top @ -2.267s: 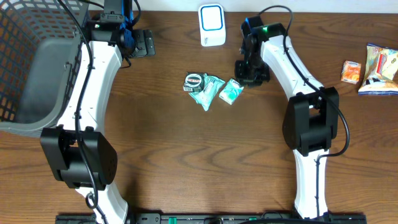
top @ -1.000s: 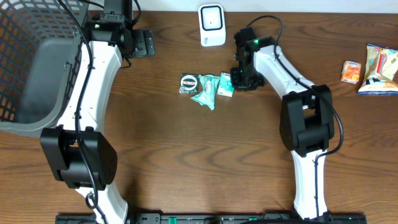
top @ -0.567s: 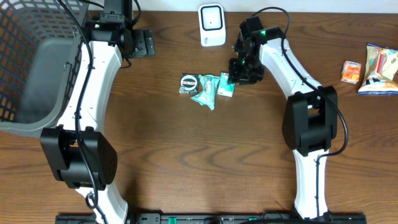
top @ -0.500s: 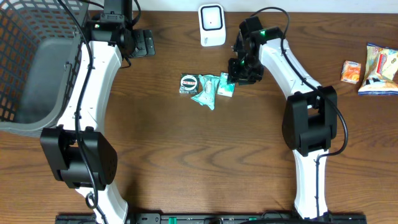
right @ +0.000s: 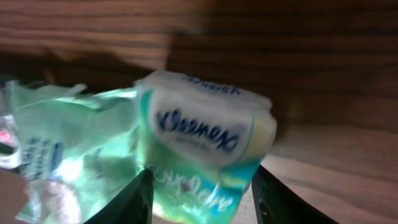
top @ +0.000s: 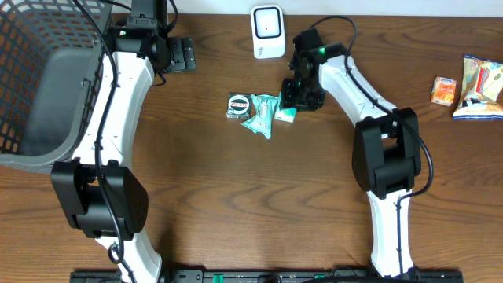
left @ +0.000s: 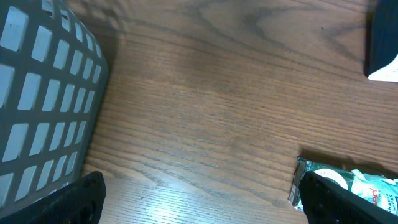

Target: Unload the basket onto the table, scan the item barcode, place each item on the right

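Closest in, on the right wrist view: straddling the tissue pack [right: 205, 140] with the right gripper [right: 202, 196], jaws part-way apart, one finger at each side. Hard to tell through the blur whether pressing on the pack or merely beside it. Lying flat on the table [top: 236, 196], touching a crumpled green wrapper [top: 259, 118], with a square dark packet with a round white logo [top: 238, 104] just beyond. Further back, near the gripper, the white scanner [top: 268, 31]. Farthest off, up by the basket [top: 31, 94], the left gripper [left: 208, 202], spread wide and holding nothing.

Risks from here:
- Closing off-centre and squeezing the soft pack out sideways.
- Dragging the wrapper up along with it.
- Lifting with the barcode turned away from the scanner, so no read.
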